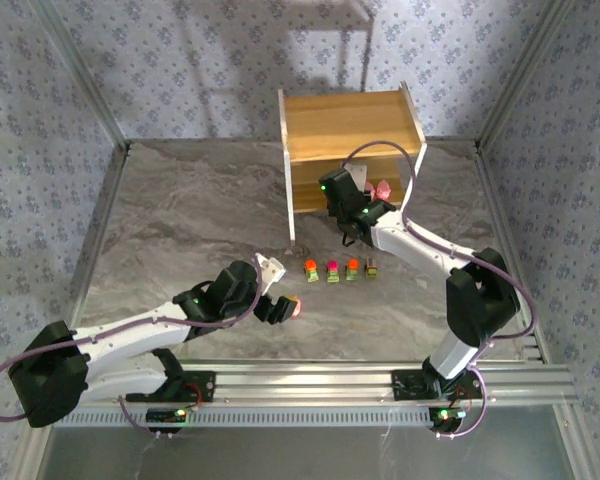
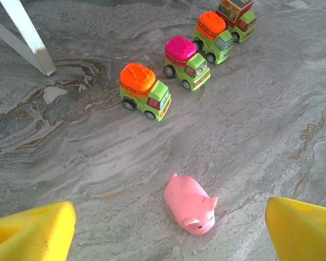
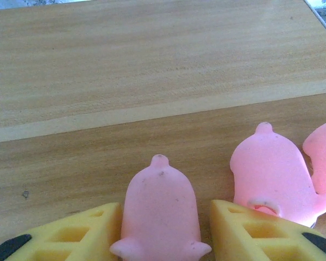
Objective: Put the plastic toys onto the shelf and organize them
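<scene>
A grey marbled table (image 1: 180, 230) is enclosed by patterned wall panels (image 1: 40, 90). In the left wrist view a white shelf leg (image 2: 30, 38) is seen standing on the table beside the row of trucks. From above, much of the shelf's lower tier is hidden by the right arm (image 1: 410, 240), which is reached into it.

Four toy trucks with green-yellow cabs are lined up on the table in front of the shelf (image 1: 350, 125): an orange-topped truck (image 2: 144, 91), a magenta-topped truck (image 2: 186, 61), a second orange-topped truck (image 2: 213, 37) and a brown-topped truck (image 2: 238, 16). A pink pig (image 2: 190, 205), smooth and rounded, is lying on the table near that row, between the yellow fingers of the left gripper (image 2: 170, 223). Those fingers are held wide apart and the pig is touched by neither.

Three more pigs are seen on the light wooden lower board (image 3: 70, 163). The nearest pig (image 3: 160, 209) is flanked by the fingers of the right gripper (image 3: 165, 223), which are parted slightly wider than it, a dark sliver being visible at one finger. A second pig (image 3: 271, 174) is set just beside it, and a third pig (image 3: 323, 157) close against that one
</scene>
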Robot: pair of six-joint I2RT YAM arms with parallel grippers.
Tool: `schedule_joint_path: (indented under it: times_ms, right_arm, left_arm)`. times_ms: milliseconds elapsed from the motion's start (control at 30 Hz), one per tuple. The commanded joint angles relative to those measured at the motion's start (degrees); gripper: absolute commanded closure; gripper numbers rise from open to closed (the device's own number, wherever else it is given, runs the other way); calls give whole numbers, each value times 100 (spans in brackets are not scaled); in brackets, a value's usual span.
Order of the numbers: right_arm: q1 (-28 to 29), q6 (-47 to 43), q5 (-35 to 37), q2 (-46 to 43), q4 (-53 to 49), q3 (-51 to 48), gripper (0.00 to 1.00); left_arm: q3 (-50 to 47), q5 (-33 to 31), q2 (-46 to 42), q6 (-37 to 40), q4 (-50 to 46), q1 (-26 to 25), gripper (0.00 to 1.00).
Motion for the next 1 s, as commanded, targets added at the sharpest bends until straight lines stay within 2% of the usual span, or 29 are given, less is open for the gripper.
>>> schedule_joint_path:
  times_ms: [0,633,967]
  right_arm:
    - [7,-58,133,-194,8,-72,52]
    - [314,26,419,-823,-61,-406,52]
    - [697,239,650,-1403,-264,-991,51]
  left_arm:
    - [119,-25,-28,77,5,-53,10]
    - [122,-42,-37,84,5,-54,10]
    - [114,-152,-80,94,-39,-54,10]
